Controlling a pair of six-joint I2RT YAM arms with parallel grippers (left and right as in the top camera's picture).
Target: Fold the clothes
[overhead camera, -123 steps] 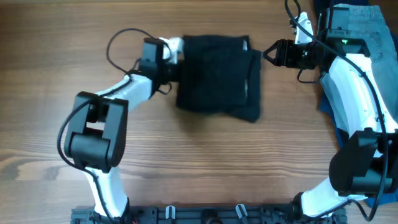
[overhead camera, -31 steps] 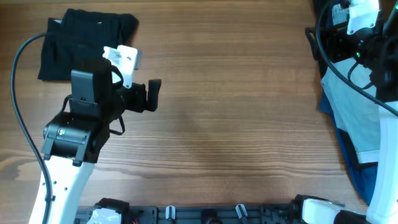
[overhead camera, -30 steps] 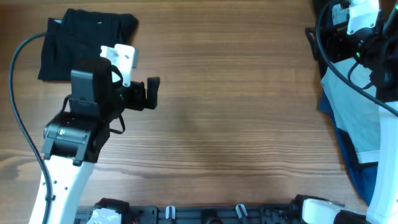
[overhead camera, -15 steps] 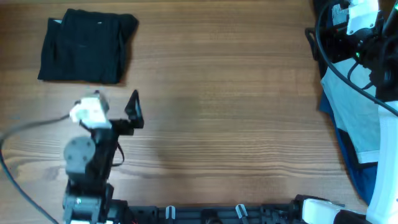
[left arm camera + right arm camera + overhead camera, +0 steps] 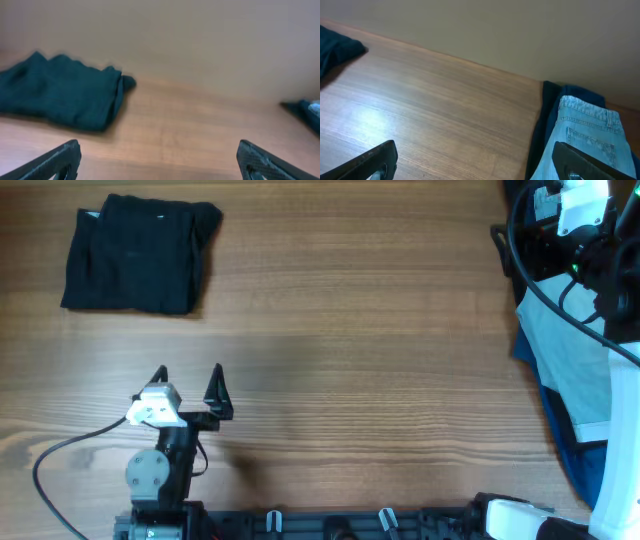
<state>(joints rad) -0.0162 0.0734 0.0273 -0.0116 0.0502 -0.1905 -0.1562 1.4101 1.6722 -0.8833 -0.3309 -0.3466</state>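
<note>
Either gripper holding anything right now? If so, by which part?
Nothing is held. The left gripper and right gripper are both open and empty; the folded black garment and the jeans lie ungripped.

No readable text, labels, brands or numbers in any view.

Closest candidates:
- folded black cloth garment (image 5: 135, 255), far left on the tabletop: small pale speck (image 5: 160, 217) near its far edge, too small to read. Left wrist view of it is blurred.
- light blue denim jeans (image 5: 587, 135), far right: only stitching and the waistband show in the right wrist view, nothing legible.
</note>
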